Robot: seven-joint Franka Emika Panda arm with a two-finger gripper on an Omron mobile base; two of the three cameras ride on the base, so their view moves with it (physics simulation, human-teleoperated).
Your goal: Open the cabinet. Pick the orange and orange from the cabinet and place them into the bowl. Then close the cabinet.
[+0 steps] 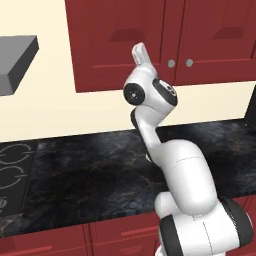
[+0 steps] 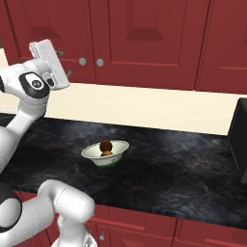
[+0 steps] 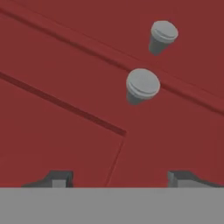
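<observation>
Dark marble counter runs under the red cabinet, whose doors are shut. On it sits the bowl with two oranges inside. Raised near the two grey knobs, the gripper has its jaws apart, holding nothing.

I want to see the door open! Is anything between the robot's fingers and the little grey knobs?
Nothing visible is. In the hand view the open fingers face the shut dark red wall cabinet, with its two small round grey knobs just ahead, untouched.
</observation>
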